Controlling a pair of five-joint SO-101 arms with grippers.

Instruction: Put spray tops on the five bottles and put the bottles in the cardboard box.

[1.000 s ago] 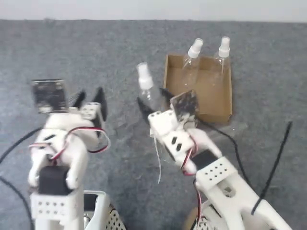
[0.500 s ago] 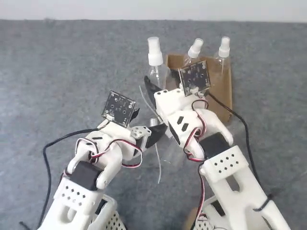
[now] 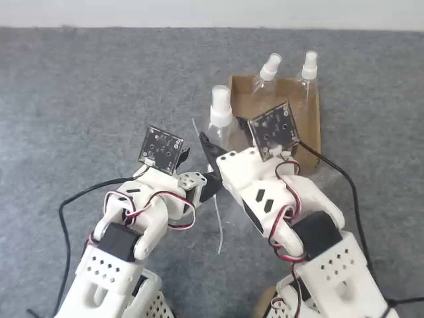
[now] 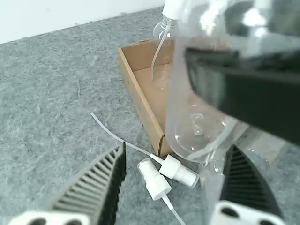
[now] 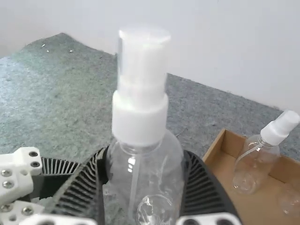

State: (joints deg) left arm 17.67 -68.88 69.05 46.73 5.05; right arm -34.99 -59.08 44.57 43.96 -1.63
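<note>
- My right hand (image 5: 143, 199) grips the bottle (image 5: 140, 161) by its body, upright, leaving its spray top (image 5: 140, 84) free.
- My left hand (image 4: 168, 187) hangs open beside it, over two loose spray tops (image 4: 157, 183) on the table (image 4: 56, 93).
- Beyond, the cardboard box (image 3: 310, 136) holds two finished bottles (image 3: 267, 83); mine goes in next, I judge.

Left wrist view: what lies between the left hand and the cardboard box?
Two loose spray tops, tubes attached, lie on the carpet between the left hand and the cardboard box, in the left wrist view.

Grey, carpet-like matting (image 3: 86, 86) runs back to a plain white wall (image 5: 225, 37) behind.
</note>
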